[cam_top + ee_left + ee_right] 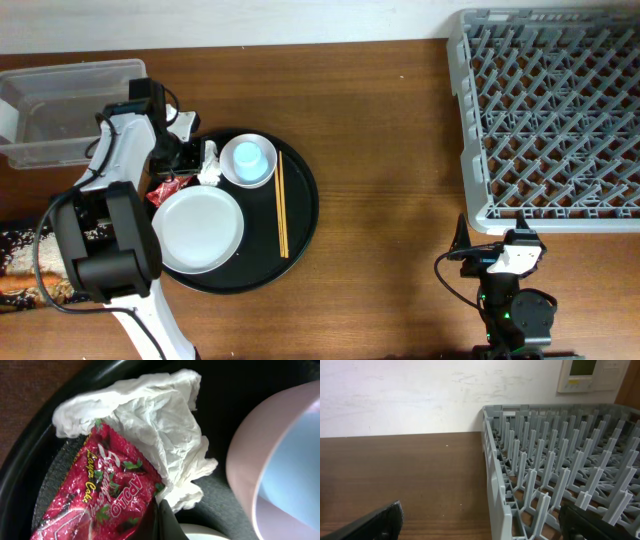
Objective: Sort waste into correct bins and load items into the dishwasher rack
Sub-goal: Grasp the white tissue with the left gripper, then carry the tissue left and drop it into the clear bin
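Observation:
On the round black tray (300, 215), my left gripper (166, 517) is shut, its two dark fingers pressed together on the edge of the white tissue. The crumpled white tissue (150, 415) lies over the red snack wrapper's far end and touches the fingertips. From overhead, the left gripper (190, 160) sits between the wrapper (165, 190) and the tissue (210, 165). The light blue cup (248, 158) stands inside the small white bowl (262, 176). The white plate (197, 228) and two chopsticks (281, 205) lie on the same tray. My right gripper (482, 525) is open beside the grey rack (560, 470).
A clear tub (60, 110) stands at the back left, behind the left arm. A flat dark tray (20, 265) speckled with pale bits shows at the left edge. The rack (550, 110) fills the back right corner. Bare wooden tabletop (390, 150) lies between tray and rack.

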Controlling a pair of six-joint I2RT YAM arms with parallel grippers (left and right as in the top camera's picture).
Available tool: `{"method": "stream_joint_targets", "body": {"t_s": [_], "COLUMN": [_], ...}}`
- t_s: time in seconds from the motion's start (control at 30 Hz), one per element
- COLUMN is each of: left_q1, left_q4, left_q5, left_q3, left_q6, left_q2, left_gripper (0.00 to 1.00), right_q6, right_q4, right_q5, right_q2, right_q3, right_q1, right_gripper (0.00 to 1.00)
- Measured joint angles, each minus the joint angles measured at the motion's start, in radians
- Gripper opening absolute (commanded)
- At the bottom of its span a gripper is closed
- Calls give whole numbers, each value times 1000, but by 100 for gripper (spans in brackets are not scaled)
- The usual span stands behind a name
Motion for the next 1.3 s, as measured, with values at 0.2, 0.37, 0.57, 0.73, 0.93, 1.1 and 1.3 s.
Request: {"method": "stream_joint_targets", "body": {"t_s": [0.2,0.37,0.57,0.73,0.93,1.1,1.3], "left_q1": [-7,-23,-23,-23,-23,-23,-23], "left_q4": [-64,-93,-115,-126,-164,-177,-182], "left_q5": [23,84,121,157,173,176,176], "left_q3": [61,98,103,132,225,237,268], "left_q6": [-15,-29,-31,-44,-56,-56,-98], "left_q2": [0,0,0,0,1,1,1], "left_gripper": [0,1,0,0,0,0,0], "right_q6": [0,0,0,0,-1,0,0], "right_q4": [0,0,0,0,0,0,0], "right_q5": [0,0,0,0,0,0,0], "right_q2": [0,0,0,0,0,0,0], "right_q3": [0,0,0,0,0,0,0], "right_q1": [0,0,0,0,0,0,0], "right_gripper": [98,98,98,99,99,98,98]}}
